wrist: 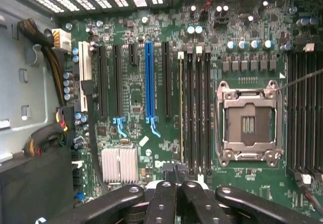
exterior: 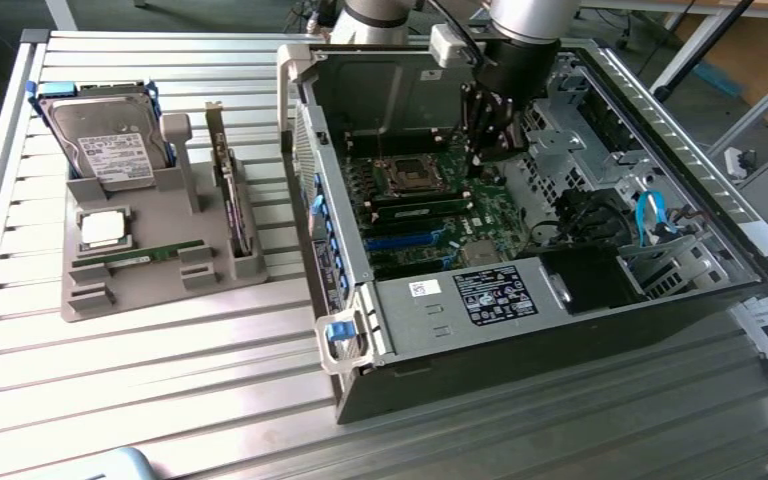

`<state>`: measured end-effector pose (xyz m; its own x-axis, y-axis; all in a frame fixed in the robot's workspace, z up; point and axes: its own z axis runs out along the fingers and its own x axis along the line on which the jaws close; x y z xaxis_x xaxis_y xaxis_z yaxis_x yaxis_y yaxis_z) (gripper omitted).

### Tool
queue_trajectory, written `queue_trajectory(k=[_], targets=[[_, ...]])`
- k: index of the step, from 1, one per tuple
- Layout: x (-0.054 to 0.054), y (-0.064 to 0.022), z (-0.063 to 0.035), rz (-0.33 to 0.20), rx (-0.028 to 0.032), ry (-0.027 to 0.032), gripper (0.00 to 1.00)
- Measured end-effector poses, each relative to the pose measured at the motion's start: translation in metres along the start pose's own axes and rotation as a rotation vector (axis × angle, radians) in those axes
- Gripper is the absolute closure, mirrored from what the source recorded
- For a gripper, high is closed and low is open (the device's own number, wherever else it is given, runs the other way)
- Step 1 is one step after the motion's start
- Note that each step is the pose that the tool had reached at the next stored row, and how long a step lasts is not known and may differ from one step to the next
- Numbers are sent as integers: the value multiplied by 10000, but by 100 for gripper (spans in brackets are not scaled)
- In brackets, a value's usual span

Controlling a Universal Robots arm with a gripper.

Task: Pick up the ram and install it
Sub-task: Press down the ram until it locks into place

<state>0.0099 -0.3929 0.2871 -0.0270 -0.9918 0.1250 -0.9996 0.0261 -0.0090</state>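
One slatted metal table (exterior: pixel 157 400) carries everything, and the open PC case (exterior: pixel 518 310) takes up the exterior view's right half. Your arm reaches down into it over the motherboard (wrist: pixel 136 93).

The grey parts tray (exterior: pixel 91 305) sits on the exterior view's left, well apart from the case. It holds the hard drive (exterior: pixel 111 140) and a green stick (exterior: pixel 141 256) lying flat along its front edge.

The ram (wrist: pixel 181 108) stands edge-up in the memory slot nearest the blue expansion slot (wrist: pixel 149 67), between that and the empty CPU socket (wrist: pixel 249 125). I can't tell whether it's fully latched.

The gripper (wrist: pixel 176 183) has its fingers pressed together, and nothing visible is pinched between them.

Key relation: the ram's long axis runs along the slot bank, parallel to the blue slot. Your fingertips sit in line with that axis, over one end of the stick, near the slot's end clip. I can't tell whether they touch it or hang just above. You're far closer to the slotted ram than to the stick in the tray.
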Motion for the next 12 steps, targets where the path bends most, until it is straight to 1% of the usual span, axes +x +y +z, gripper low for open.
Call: queue_trajectory(k=[9,12], targets=[[-3,-133,0,-1,-1,-1,89],[-5,-203,1,0,-2,0,89]])
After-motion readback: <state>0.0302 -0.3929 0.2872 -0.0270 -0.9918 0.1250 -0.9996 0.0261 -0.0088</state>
